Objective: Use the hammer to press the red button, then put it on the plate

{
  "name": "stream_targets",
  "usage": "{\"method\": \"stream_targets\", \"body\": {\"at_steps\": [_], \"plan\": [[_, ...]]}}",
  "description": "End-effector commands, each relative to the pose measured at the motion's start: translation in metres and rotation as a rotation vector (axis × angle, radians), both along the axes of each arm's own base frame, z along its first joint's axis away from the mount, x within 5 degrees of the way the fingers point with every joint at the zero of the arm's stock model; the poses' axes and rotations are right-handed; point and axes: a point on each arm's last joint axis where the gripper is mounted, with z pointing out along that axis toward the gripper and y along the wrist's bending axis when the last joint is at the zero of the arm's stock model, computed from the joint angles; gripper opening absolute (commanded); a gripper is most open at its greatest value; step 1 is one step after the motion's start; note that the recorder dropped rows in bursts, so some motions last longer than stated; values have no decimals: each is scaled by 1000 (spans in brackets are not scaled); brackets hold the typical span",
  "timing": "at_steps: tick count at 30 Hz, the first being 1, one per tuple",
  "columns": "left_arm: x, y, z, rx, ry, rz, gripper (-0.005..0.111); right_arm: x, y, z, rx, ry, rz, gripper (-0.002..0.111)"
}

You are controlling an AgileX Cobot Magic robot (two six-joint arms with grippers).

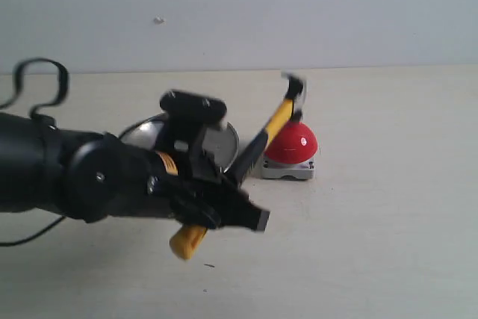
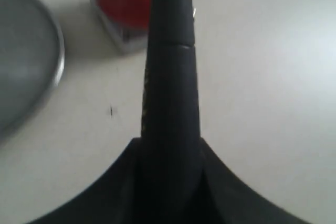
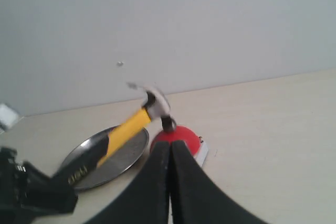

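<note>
Arm hardware fills the left third of the exterior view: the left arm (image 1: 67,173) reaches in low over the pale surface (image 1: 388,222) toward the middle. Behind its wrist lies the plate (image 1: 142,131), flat on the surface and mostly hidden by the arm, with only parts of its rim and dish showing. The left fingers (image 1: 250,218) pinch the hammer (image 1: 272,121) on the black grip of the handle, near its lower end. The yellow looped end hangs just below them, clear of the surface. From the grasp the handle slants up and to the right, passing in front of the plate's right edge. The dark head sits directly over the red button (image 1: 293,143), and in the right wrist view the striking face appears to rest on top of the dome, though firm contact cannot be confirmed. The button's grey base stands on the surface just right of the plate, close to it but apart. In the left wrist view the handle covers part of the dome. The right fingers (image 3: 152,192) are pressed together with only a thin seam between them, holding nothing, well back from the button.
</note>
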Motion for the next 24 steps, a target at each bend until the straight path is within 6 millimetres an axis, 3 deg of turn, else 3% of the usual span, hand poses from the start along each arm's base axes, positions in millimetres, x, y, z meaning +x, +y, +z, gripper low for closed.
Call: {"method": "stream_targets", "body": {"at_steps": [1, 5, 7, 9, 11, 16, 24], "plan": [[10, 2, -18, 29, 41, 39, 0, 0, 0, -1, -16, -5, 0, 0], [15, 2, 12, -36, -21, 42, 0, 0, 0, -1, -16, -5, 0, 0], [15, 3, 53, -125, -103, 41, 0, 0, 0, -1, -16, -5, 0, 0], [15, 10, 78, -173, -142, 48, 0, 0, 0, -1, -16, -5, 0, 0], [18, 23, 92, -193, -152, 78, 0, 0, 0, -1, -16, -5, 0, 0], [31, 52, 98, -187, -110, 161, 0, 0, 0, -1, -16, -5, 0, 0], [55, 102, 92, -101, 11, 231, 0, 0, 0, -1, -16, -5, 0, 0]]}}
